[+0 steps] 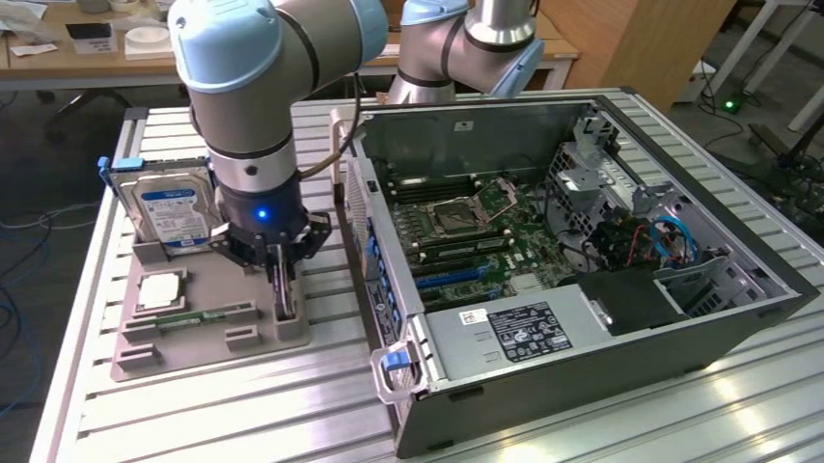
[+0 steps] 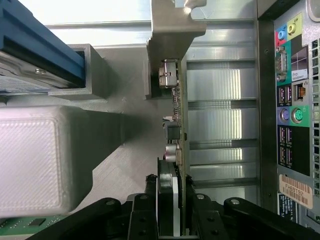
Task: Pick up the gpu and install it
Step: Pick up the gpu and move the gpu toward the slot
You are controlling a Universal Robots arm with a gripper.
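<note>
The gpu [image 1: 284,307] stands on edge in a slot at the end of the grey holder [image 1: 193,338] nearest the computer. My gripper [image 1: 280,265] has come straight down over it. In the wrist view the gpu [image 2: 178,115] is edge-on, a thin green board with connectors, and its silver end bracket [image 2: 172,30] is at the far end. Both black fingers [image 2: 165,187] of the gripper [image 2: 172,185] press on the card's two faces, so it is shut on the card. The card's lower edge still sits in the holder slot.
The holder also carries a silver hard drive with a blue label [image 1: 172,212], a processor chip [image 1: 161,289] and a narrow green memory stick [image 1: 193,316]. The open computer case [image 1: 580,241] lies close on the exterior view's right, its rear port panel [image 2: 292,100] beside the card. A second arm [image 1: 477,39] stands behind.
</note>
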